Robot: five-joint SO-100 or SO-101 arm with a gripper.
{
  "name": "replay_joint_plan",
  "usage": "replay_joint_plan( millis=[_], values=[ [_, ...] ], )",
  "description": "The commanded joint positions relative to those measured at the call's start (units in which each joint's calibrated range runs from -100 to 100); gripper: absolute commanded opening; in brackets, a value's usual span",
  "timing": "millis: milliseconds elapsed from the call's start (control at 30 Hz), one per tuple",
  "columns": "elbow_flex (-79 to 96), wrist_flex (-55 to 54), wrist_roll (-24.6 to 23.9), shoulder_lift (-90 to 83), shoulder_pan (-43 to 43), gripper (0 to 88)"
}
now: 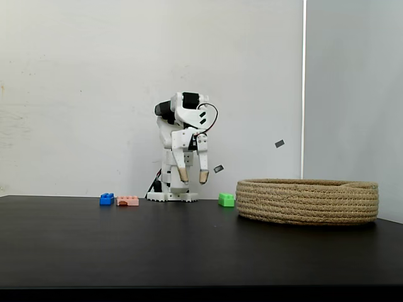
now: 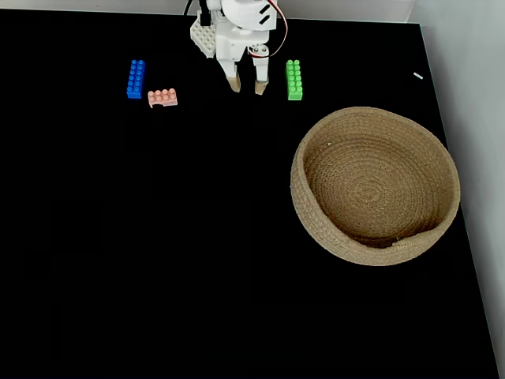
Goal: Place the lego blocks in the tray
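So we are at the very start: the basket (image 2: pixel 375 185) holds nothing, and all three bricks sit on the black table (image 2: pixel 158 260) at its far edge, close to the arm's base. In the view from above, the green brick (image 2: pixel 294 80) lies just to the right of the gripper (image 2: pixel 247 84), with the basket nearer to us and further right. The blue brick (image 2: pixel 136 78) and the pink brick (image 2: pixel 162 97) lie to the left, close together but apart, the pink one a little nearer.

The gripper (image 1: pixel 193 177) hangs folded in front of the base, fingertips pointing down and clear of the table, as the low side view shows. Its two fingers stand parted by a modest gap and hold nothing.

We judge the green brick the sensible first pick (it is closest both to the fingers and to the basket). To do it well, we should swing right until the fingers sit over the brick, and turn the wrist so they close across its narrow width, not its length. Then we come straight down, since a slanted approach could nudge so light a piece away. Once lifted, we must carry it above the basket's wall before letting go.
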Motion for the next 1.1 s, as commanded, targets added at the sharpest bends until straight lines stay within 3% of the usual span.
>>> replay_joint_plan(
  millis=[0,433,1067],
  values=[
    [-11.7,5.8,-2.6,5.2,-4.5,16.4],
    [-16.1,13.6,-7.5,13.9,-19.3,18.7],
    [-13.3,1.4,-9.4,26.2,-26.6,25.5]
  ],
)
